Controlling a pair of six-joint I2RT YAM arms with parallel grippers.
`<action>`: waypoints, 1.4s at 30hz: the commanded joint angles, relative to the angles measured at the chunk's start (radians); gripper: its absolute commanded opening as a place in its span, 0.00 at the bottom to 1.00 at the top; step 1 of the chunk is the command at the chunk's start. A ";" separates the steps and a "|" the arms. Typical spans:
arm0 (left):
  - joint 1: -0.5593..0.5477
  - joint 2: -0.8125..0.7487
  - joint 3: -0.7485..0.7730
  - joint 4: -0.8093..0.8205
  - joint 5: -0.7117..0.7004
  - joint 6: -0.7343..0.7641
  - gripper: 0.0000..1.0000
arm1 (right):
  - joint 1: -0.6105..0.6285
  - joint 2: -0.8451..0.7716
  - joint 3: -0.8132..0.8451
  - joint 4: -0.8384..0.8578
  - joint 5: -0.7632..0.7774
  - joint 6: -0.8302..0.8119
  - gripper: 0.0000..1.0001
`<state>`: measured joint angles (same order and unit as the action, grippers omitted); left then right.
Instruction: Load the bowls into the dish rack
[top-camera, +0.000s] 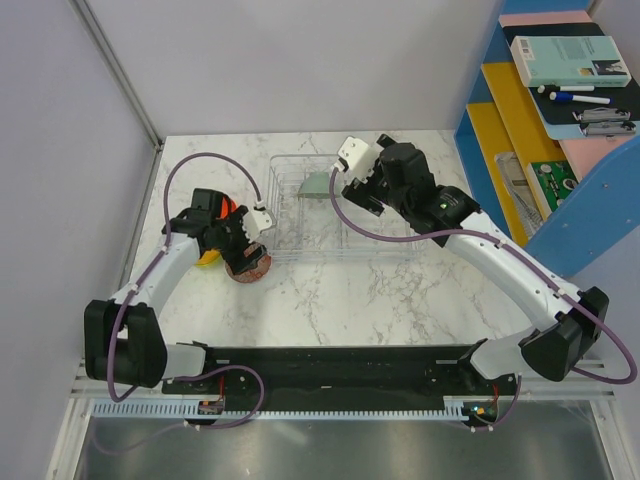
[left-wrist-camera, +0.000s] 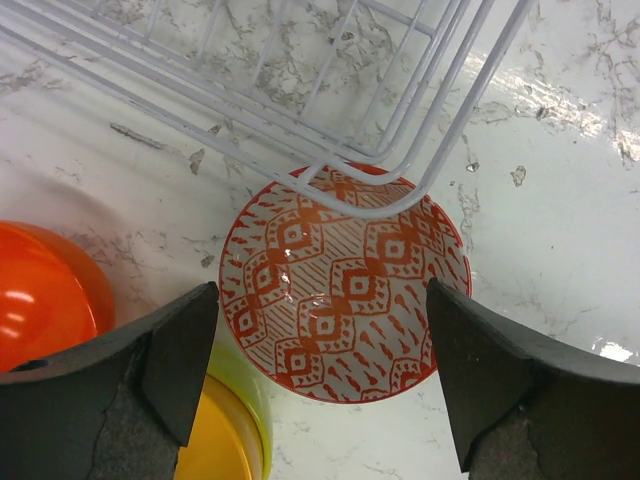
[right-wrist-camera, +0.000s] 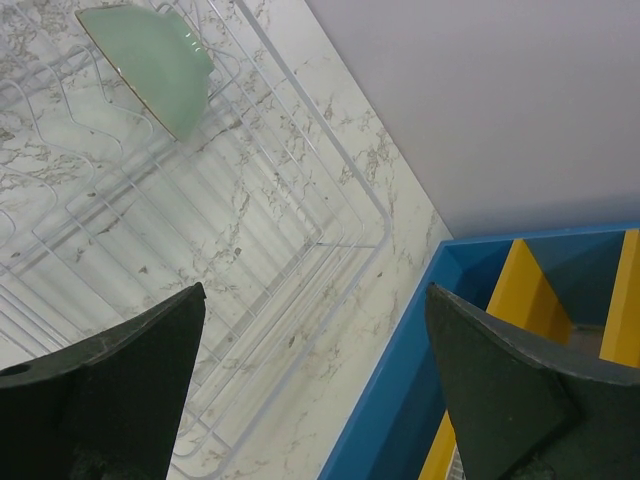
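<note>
1. Bowls: the glossy pale grey-green round bowl (top-camera: 316, 186) is leaning on edge among the thin ribs of the white rectangular wire dish rack (top-camera: 300, 240), toward its far left. The others are sitting on the white-veined marble desk (top-camera: 380, 300), just beside the rack's near left corner.
2. The left wrist view is showing what the arm is largely covering from above. The bowl patterned inside with red diamonds (left-wrist-camera: 345, 300) is lying mouth up, the rack's rounded corner crossing its far rim. The smooth red-orange bowl (left-wrist-camera: 40, 300) is sitting to its left. The orange-yellow bowl (left-wrist-camera: 215, 440) is sitting nearer, with the lime green bowl (left-wrist-camera: 250, 385) showing as a rim around it.
3. Only the right wrist view is showing the grey-green bowl's thin dark rim and the blue-and-yellow shelf unit (right-wrist-camera: 480, 340) up close.
4. The left arm (top-camera: 170, 260) is bending low over the desk bowls, and the left jaws are standing apart, empty, framing the patterned bowl. The right arm (top-camera: 500, 255) is reaching over the rack, and the right jaws are gaping wide, holding nothing.
</note>
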<state>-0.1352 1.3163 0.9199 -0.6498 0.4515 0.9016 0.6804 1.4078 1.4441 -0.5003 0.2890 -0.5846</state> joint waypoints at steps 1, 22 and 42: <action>0.012 0.052 -0.001 0.022 0.033 0.094 0.89 | -0.004 -0.027 -0.011 0.026 -0.007 0.025 0.98; 0.088 0.250 0.031 0.156 -0.019 0.120 0.87 | -0.004 0.022 0.019 0.008 -0.030 0.037 0.98; 0.091 0.212 0.071 0.064 -0.010 0.112 0.02 | -0.004 0.043 0.056 -0.009 -0.036 0.051 0.98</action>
<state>-0.0460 1.5639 0.9684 -0.5808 0.4915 0.9779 0.6804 1.4528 1.4540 -0.5159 0.2623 -0.5594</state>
